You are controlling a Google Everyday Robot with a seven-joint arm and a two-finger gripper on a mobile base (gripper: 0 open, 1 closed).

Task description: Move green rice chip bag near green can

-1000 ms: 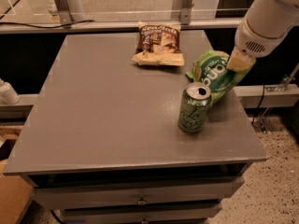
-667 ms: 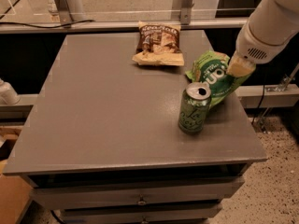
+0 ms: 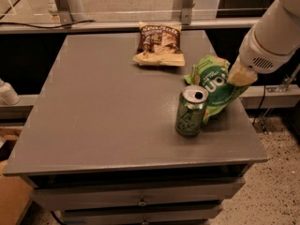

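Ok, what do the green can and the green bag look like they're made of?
The green can looks like metal: glossy sides, silvery top. The green bag is probably thin plastic film, crinkled and shiny. The gripper sits at the bag's right edge.

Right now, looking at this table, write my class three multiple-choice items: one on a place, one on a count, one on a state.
1. Where is the gripper?
A) at the green rice chip bag
B) under the table
C) down by the drawers

2. How many snack bags lie on the table?
A) one
B) two
C) four

3. How is the green can placed?
A) on its side
B) upside down
C) upright

Key:
1 A: the gripper sits at the bag's side away from the can.
2 B: only the green rice chip bag and the brown-and-tan bag are there.
3 C: its silver top faces up.
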